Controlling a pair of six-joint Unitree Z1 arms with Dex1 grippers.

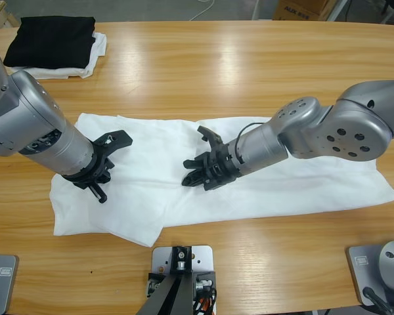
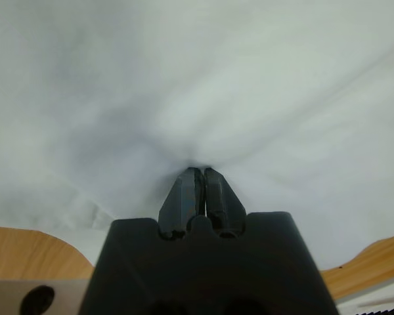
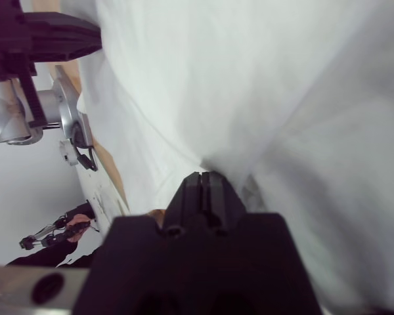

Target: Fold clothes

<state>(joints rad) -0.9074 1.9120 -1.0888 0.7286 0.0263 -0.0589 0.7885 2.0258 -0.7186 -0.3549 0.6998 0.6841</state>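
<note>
The smaller folded white cloth point(image 1: 95, 54) lies mostly hidden beneath the folded black garment point(image 1: 49, 41); T-shirt lettering unseen.

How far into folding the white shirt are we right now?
About halfway. The T-shirt lies as a long band across the table, apparently folded lengthwise. In hand: left gripper and right gripper are each shut, pinching its cloth. Left: folding it crosswise.

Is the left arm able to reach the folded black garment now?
Probably not yet: the left end effector is shut on the white T-shirt, though only part of that shirt and bare table separate it from the black garment.
</note>
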